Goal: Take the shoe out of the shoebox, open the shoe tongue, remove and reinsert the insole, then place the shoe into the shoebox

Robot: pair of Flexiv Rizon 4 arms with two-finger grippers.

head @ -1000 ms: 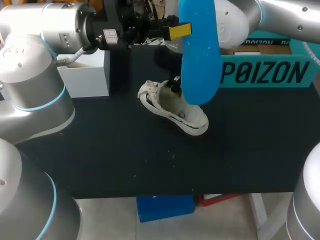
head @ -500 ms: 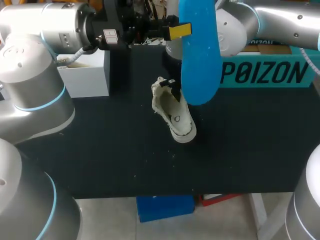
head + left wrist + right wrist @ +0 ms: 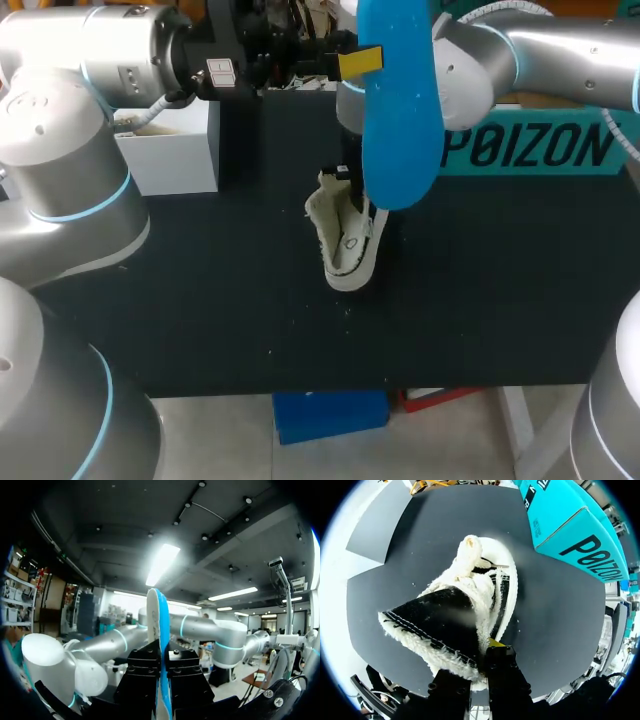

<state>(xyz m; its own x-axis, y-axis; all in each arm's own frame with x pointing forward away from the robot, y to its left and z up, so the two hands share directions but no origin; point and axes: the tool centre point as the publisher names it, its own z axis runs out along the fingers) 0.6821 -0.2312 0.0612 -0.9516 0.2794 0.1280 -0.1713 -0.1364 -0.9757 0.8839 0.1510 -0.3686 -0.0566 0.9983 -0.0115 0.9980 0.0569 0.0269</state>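
The cream, fleece-trimmed shoe (image 3: 345,250) is out of the teal cardboard shoebox (image 3: 530,145) and is seen on the black counter (image 3: 200,290), near the box, its mouth spread wide. The flat blue insole (image 3: 400,110) is already removed and is held upright above the shoe, clamped in the closed left gripper (image 3: 161,680). The shoe's rim is pinched by the right gripper (image 3: 482,657). Reinsertion and boxing are judged to remain. In the head view the right gripper is largely hidden behind the insole, and the box's interior cannot be made out.
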